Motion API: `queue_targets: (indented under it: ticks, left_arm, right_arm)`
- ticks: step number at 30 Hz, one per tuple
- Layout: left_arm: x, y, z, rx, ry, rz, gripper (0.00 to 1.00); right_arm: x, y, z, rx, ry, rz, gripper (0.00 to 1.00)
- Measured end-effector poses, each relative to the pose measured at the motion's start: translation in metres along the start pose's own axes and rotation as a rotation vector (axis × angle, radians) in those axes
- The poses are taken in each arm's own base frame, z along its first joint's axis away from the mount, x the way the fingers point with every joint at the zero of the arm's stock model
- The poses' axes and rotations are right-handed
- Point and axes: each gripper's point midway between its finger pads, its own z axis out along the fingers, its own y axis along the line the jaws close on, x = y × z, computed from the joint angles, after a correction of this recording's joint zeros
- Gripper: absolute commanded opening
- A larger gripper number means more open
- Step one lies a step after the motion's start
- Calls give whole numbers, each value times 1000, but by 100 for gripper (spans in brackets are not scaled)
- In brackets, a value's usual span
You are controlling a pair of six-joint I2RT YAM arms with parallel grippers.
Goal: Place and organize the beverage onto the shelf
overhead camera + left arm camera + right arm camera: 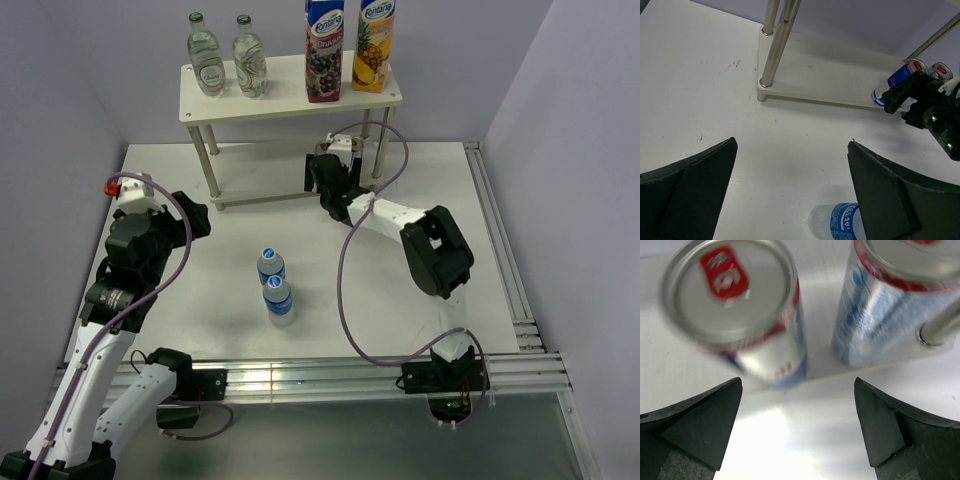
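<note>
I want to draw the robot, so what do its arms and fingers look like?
The left arm and right arm are black joints joined by white links, each trailing a thin purple cable. A small red part sits by the left wrist. The fingers are black wedges.

A white table fills the middle of the scene. In the left wrist view its surface has a few small dark scuff marks. Silver aluminium rails run along its near edge, and side rails along its right edge. Pale lilac-grey walls stand around it on three sides.
</note>
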Motion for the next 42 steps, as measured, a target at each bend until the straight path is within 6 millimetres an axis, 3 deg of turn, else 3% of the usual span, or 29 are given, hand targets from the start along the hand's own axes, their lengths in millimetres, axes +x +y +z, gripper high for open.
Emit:
queue_targets:
  ticks: [7, 11, 14, 17, 21, 25, 28, 34, 39, 42]
  left_arm:
    - [-3, 4, -1, -18, -13, -2, 99]
    - [-2, 5, -2, -27, -12, -1, 99]
    - [4, 4, -2, -27, 23, 6, 99]
    - [13, -10, -7, 13, 77, 6, 99]
    - [32, -38, -32, 121, 151, -9, 99]
    - [41, -52, -60, 212, 183, -70, 99]
    - [57, -55, -64, 216, 214, -122, 99]
    - [136, -70, -66, 140, 374, -47, 99]
    - [167, -105, -97, 106, 374, 10, 99]
    - [182, -111, -117, 78, 347, 63, 99]
  right_arm:
    - [-18, 8, -50, -109, -39, 30, 100]
    - [-22, 0, -89, -155, -50, 47, 100]
    - [-24, -12, -127, -188, -59, 68, 100]
    - [-32, -21, -173, -244, -90, 108, 100]
    - [-39, -26, -246, -370, -145, 175, 100]
    - [-38, -26, -295, -451, -161, 203, 100]
    - [-23, -34, -315, -457, -138, 190, 100]
    - [5, -69, -325, -392, -96, 169, 100]
    - [8, -97, -331, -354, -100, 195, 100]
    - [13, -109, -331, -334, -99, 199, 100]
